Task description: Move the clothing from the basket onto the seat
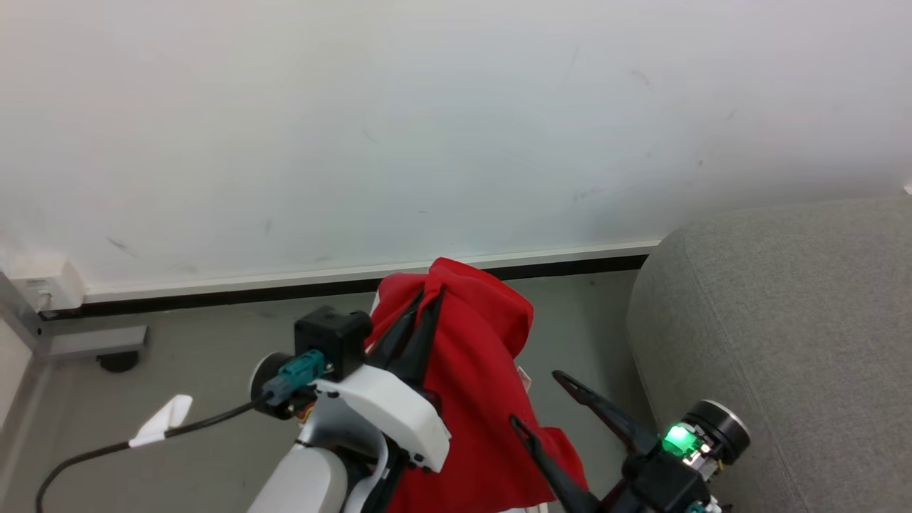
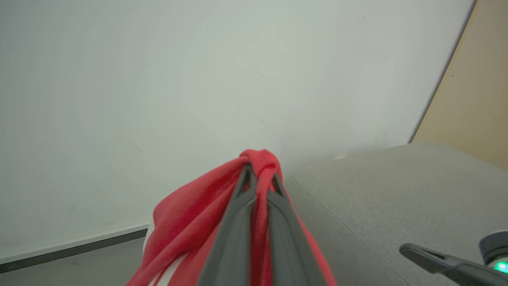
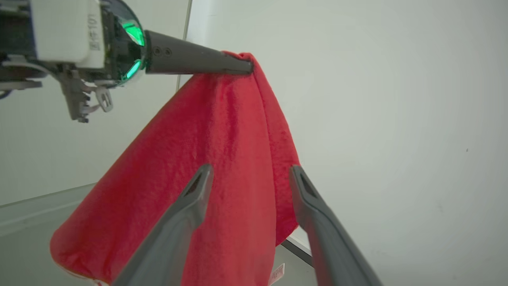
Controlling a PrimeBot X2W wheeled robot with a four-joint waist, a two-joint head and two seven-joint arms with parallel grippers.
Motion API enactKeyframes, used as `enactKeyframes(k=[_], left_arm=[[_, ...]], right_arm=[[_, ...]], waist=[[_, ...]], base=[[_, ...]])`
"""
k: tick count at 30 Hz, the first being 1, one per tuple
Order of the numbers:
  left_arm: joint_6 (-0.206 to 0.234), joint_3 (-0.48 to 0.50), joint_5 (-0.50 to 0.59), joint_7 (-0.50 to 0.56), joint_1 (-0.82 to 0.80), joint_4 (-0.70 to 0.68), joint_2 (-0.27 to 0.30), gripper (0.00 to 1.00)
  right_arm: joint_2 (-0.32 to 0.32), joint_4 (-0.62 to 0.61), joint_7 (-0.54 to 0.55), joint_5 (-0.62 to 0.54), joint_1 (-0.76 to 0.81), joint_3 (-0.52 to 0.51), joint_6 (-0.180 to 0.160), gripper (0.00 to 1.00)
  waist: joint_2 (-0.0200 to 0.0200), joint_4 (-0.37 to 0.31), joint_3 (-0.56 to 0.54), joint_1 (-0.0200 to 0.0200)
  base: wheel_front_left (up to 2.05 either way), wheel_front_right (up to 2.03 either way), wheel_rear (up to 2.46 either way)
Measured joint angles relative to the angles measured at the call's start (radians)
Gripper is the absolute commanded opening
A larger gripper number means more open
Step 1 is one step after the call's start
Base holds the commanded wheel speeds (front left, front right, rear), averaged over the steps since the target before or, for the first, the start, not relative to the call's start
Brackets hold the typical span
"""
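The red clothing hangs in the air, pinched at its top by my left gripper, which is shut on it. Along the left wrist view the two fingers clamp a fold of the clothing. My right gripper stands open just right of the hanging clothing, nothing between its fingers. From the right wrist the clothing drapes beyond my open right gripper, and the left gripper holds its peak. The grey seat lies to the right, also in the left wrist view. The basket is out of view.
A white wall with a dark baseboard stands close ahead. Grey floor spreads at the left, with a wheeled metal frame at the far left. A black cable runs from my left wrist.
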Motion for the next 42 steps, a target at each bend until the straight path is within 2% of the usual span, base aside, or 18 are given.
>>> enactKeyframes(k=[4,11,14,15,16,17,19,23,37,38,40,42], left_arm=[[-0.003,-0.033,-0.004,0.001,-0.006,0.005,-0.007,0.00],[-0.009,-0.088,-0.012,0.017,-0.020,-0.012,-0.017,0.00],[-0.009,-0.101,-0.021,0.020,-0.023,-0.013,-0.019,0.00],[-0.009,-0.106,-0.025,0.020,-0.023,-0.011,-0.020,0.00],[-0.009,-0.111,-0.028,0.020,-0.024,-0.008,-0.022,0.00],[-0.009,-0.115,-0.029,0.020,-0.025,-0.004,-0.022,0.00],[-0.009,-0.119,-0.039,0.018,-0.026,0.004,-0.023,0.00],[-0.008,-0.121,-0.051,0.003,-0.037,0.024,-0.025,0.00],[0.013,-0.103,-0.056,-0.026,-0.037,0.057,-0.012,0.00],[0.015,-0.103,-0.056,-0.032,-0.035,0.058,-0.010,0.05],[0.020,-0.100,-0.056,-0.040,-0.030,0.060,-0.006,0.43],[0.023,-0.098,-0.056,-0.048,-0.020,0.060,0.000,1.00]], right_arm=[[0.054,0.118,0.008,-0.055,-0.056,0.020,0.000,1.00],[0.134,0.367,0.013,-0.174,-0.186,-0.016,0.000,1.00],[0.143,0.454,0.012,-0.172,-0.242,-0.007,0.000,1.00],[0.141,0.464,0.010,-0.138,-0.256,0.009,0.000,1.00],[0.142,0.471,0.006,-0.099,-0.267,0.031,0.000,0.47],[0.144,0.477,0.005,-0.058,-0.277,0.056,0.000,0.00],[0.146,0.495,0.003,0.011,-0.296,0.094,0.000,0.00],[0.146,0.527,0.002,0.079,-0.336,0.126,0.000,0.00],[0.146,0.530,-0.002,0.132,-0.359,0.116,0.000,0.00],[0.146,0.529,-0.002,0.134,-0.359,0.116,0.000,0.00],[0.146,0.529,-0.002,0.135,-0.359,0.115,0.000,0.00],[0.146,0.528,-0.002,0.135,-0.358,0.114,0.000,0.00]], waist=[[0.0000,0.017,-0.004,0.0000],[0.0000,0.033,-0.005,0.0000],[0.0000,0.036,-0.003,0.0000],[0.0000,0.038,-0.003,0.0000],[0.0000,0.041,-0.003,0.0000],[0.0000,0.044,-0.003,0.0000],[0.0000,0.049,-0.002,0.0000],[0.0000,0.055,-0.001,0.0001],[0.0000,0.065,0.003,0.0000],[0.0000,0.067,0.004,0.0000],[0.0000,0.070,0.004,0.0000],[0.0000,0.073,0.005,0.0000]], base=[[0.00,0.00,0.00],[0.00,0.00,0.00],[0.00,0.00,0.00],[0.00,0.00,0.00],[0.00,0.00,0.00],[0.00,0.00,0.00],[0.00,0.00,0.00],[0.00,0.00,0.00],[0.00,0.00,0.00],[0.00,0.00,0.00],[0.00,0.00,0.00],[0.00,0.00,0.00]])
